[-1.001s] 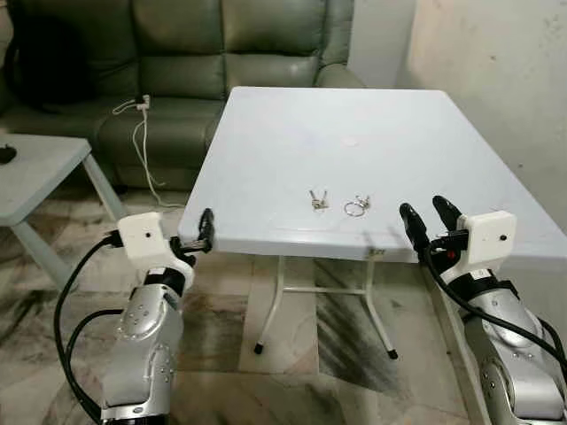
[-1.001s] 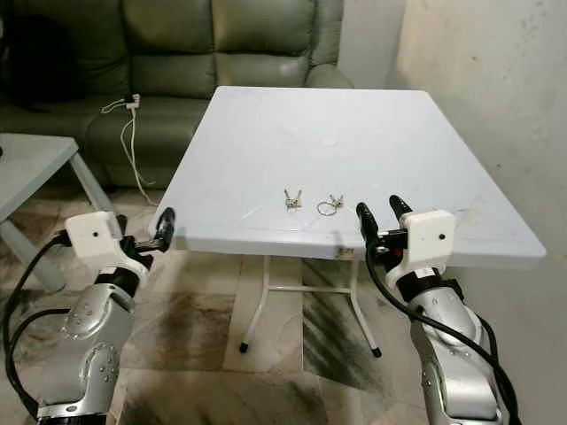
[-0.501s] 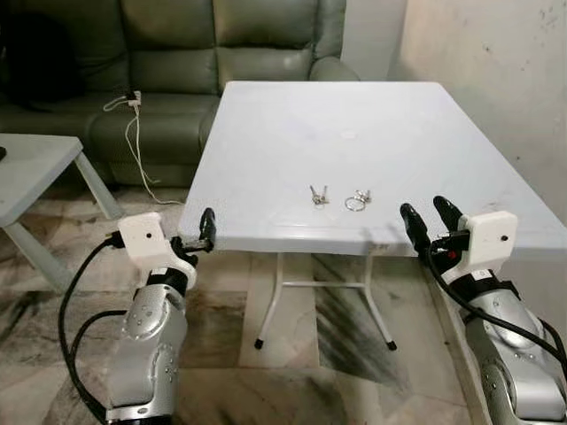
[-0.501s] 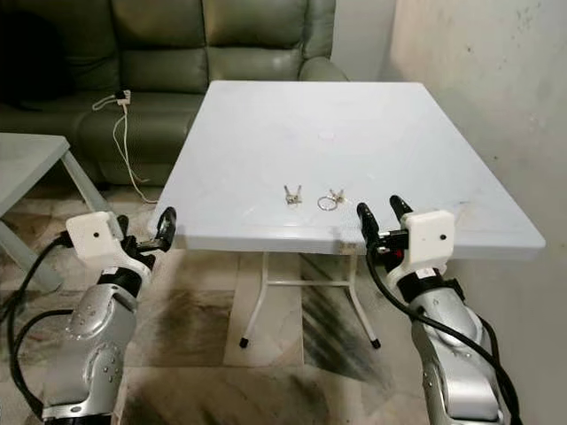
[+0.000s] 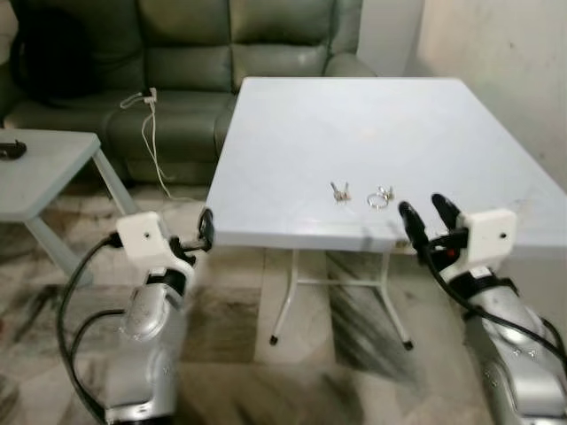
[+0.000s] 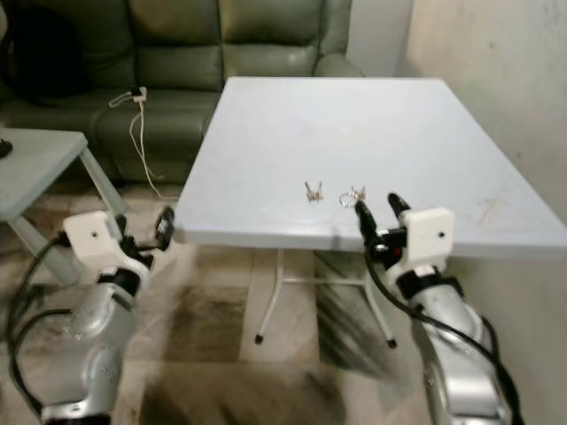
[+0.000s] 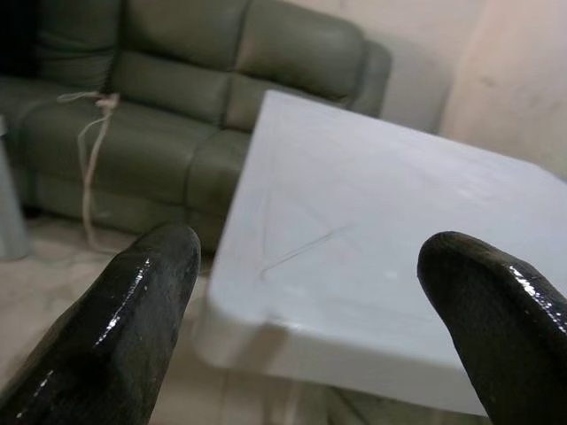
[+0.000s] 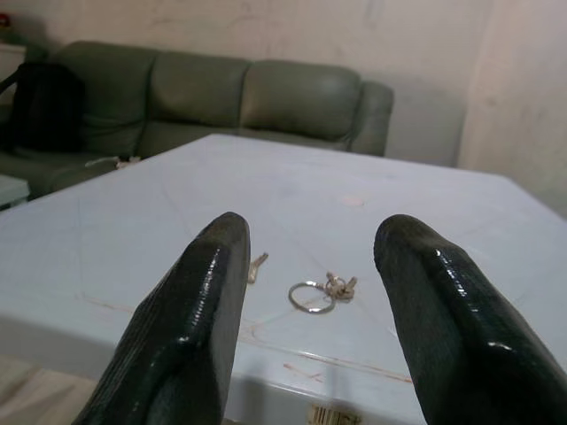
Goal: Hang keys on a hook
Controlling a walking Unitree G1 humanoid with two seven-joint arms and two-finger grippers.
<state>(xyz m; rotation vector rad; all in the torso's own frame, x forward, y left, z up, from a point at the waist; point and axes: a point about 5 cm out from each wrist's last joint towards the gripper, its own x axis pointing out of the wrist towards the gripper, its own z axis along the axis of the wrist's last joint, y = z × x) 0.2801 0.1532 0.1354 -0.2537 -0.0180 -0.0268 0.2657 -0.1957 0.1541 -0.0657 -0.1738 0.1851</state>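
Two small sets of keys lie on the white table [image 5: 354,133] near its front edge: a pair of loose keys [image 5: 340,191] and, to their right, keys on a ring [image 5: 380,197], also the ringed keys [image 8: 319,292] in the right wrist view. My right gripper [image 5: 429,215] is open at the table's front edge, just right of the ring and apart from it. My left gripper [image 5: 205,232] hovers open off the table's front left corner with nothing between its fingers [image 7: 133,310].
A green sofa [image 5: 195,62] stands behind the table with a white cable [image 5: 146,124] draped over its seat. A low grey side table [image 5: 44,168] is at the left. A pale wall [image 5: 505,62] runs along the right. Marbled floor lies below.
The whole picture has shifted and blurred, so the camera has moved; the table and keys now sit further right. Both grippers hold the same pose, still open.
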